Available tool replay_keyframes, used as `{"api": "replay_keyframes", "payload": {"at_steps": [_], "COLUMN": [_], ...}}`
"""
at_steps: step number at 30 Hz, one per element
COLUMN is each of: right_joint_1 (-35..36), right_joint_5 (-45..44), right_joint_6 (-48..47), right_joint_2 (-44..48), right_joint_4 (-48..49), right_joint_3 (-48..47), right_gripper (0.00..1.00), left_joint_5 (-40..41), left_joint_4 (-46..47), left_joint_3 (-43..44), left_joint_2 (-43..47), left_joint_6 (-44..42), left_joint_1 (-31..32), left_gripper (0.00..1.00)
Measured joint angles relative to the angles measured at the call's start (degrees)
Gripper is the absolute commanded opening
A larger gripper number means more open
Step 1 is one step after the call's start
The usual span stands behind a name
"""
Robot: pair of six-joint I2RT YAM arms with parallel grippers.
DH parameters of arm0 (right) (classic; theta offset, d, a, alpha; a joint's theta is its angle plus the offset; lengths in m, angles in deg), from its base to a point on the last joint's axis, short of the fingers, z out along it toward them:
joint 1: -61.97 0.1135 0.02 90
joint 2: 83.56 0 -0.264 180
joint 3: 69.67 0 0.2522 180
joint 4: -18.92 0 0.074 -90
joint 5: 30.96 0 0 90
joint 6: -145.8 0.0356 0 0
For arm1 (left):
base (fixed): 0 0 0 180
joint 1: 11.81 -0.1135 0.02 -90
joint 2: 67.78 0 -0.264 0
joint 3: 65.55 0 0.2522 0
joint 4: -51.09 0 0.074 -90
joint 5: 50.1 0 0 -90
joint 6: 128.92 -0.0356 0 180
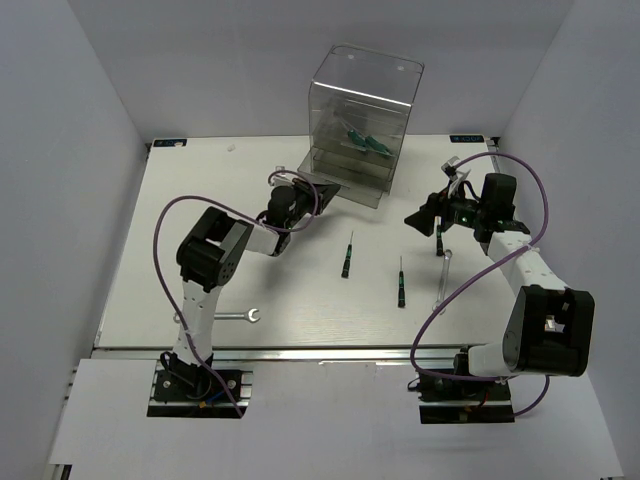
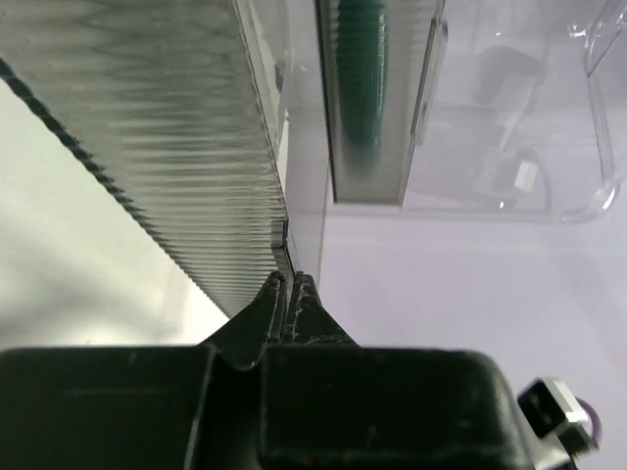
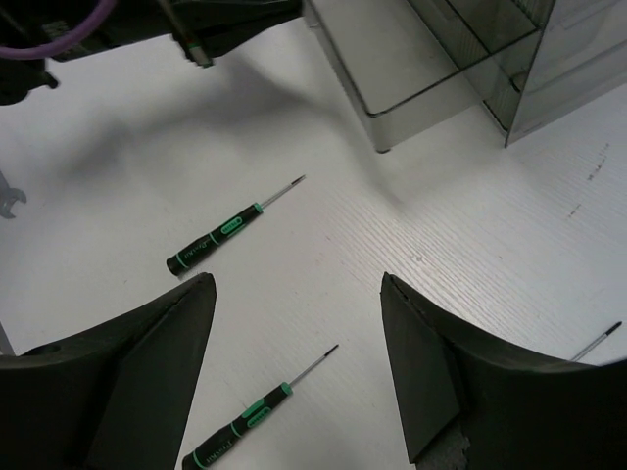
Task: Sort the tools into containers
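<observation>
The clear cabinet (image 1: 362, 110) stands at the back, with green-handled screwdrivers (image 1: 362, 141) in an upper drawer. Its bottom drawer (image 1: 350, 186) is pulled out. My left gripper (image 1: 322, 190) is shut on that drawer's thin clear wall (image 2: 306, 211), as the left wrist view (image 2: 289, 281) shows. Two screwdrivers lie mid-table (image 1: 347, 256) (image 1: 401, 282); both show in the right wrist view (image 3: 220, 235) (image 3: 250, 416). My right gripper (image 1: 424, 219) hangs open and empty above the table. Wrenches lie at the front left (image 1: 238, 317) and right (image 1: 443, 278).
Another screwdriver (image 1: 440, 243) lies just under my right wrist; only its shaft tip (image 3: 598, 341) shows in the right wrist view. The left arm's purple cable (image 1: 200, 205) loops over the table's left half. White walls close in on both sides.
</observation>
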Motion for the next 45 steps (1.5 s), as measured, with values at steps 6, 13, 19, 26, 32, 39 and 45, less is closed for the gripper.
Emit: {"api": "replay_keyframes", "payload": {"at_steps": [6, 13, 19, 26, 32, 39, 45], "right_joint_1": [0.00, 0.00, 0.00, 0.00, 0.11, 0.15, 0.15], "right_joint_5": [-5.05, -10.03, -13.57, -16.44, -23.26, -31.06, -37.27], "right_joint_6": [0.11, 0.70, -0.66, -2.91, -6.01, -5.25, -2.12], "right_joint_2": [0.00, 0.04, 0.04, 0.22, 1.99, -0.92, -15.02], "right_joint_4": [-1.75, -4.13, -7.87, -11.52, -14.32, -16.61, -20.39], "right_joint_3": [0.00, 0.00, -0.04, -0.07, -0.63, -4.55, -11.47], "right_gripper": [0.73, 0.79, 0.81, 0.89, 0.89, 0.29, 0.50], "left_joint_5": [-0.55, -3.43, -4.57, -8.24, -9.81, -4.85, 0.50], "left_joint_4": [-0.61, -5.31, -8.17, -15.78, -27.96, -53.90, -69.48], "left_joint_3": [-8.02, -6.69, -6.60, -8.66, -11.96, -9.09, -8.26], "left_joint_2": [7.06, 7.39, 7.85, 13.44, 25.16, 36.44, 40.57], "left_joint_6": [-1.97, -4.94, -5.70, -9.20, -17.44, -35.28, -43.56], "left_joint_1": [-0.15, -1.07, -1.75, -3.43, -3.93, -3.78, -3.69], "left_gripper": [0.04, 0.62, 0.68, 0.68, 0.51, 0.28, 0.30]}}
